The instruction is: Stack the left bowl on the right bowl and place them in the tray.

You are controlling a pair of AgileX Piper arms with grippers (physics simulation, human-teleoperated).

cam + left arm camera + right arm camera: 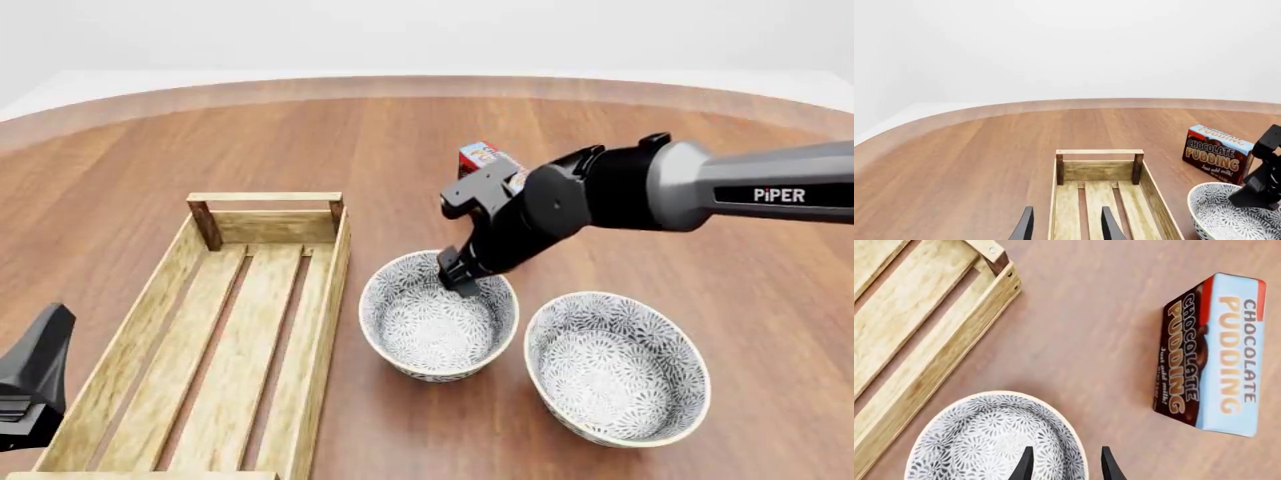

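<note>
Two patterned bowls stand side by side near the table's front: the left bowl (pixel 434 325) and the right bowl (pixel 617 368). The long light-wood tray (pixel 220 340) lies to their left, with nothing in it. My right gripper (pixel 458 275) reaches down at the left bowl's far rim. In the right wrist view the right gripper (pixel 1067 465) is open and straddles the rim of that bowl (pixel 981 440), one finger inside and one outside. My left gripper (pixel 1066 229) is open over the tray (pixel 1097 171) and holds nothing.
A chocolate pudding box (pixel 478 157) lies just behind the right arm, beyond the left bowl, and shows clearly in the right wrist view as the pudding box (pixel 1214 355). The round wooden table's far edge (pixel 427 85) curves across the back.
</note>
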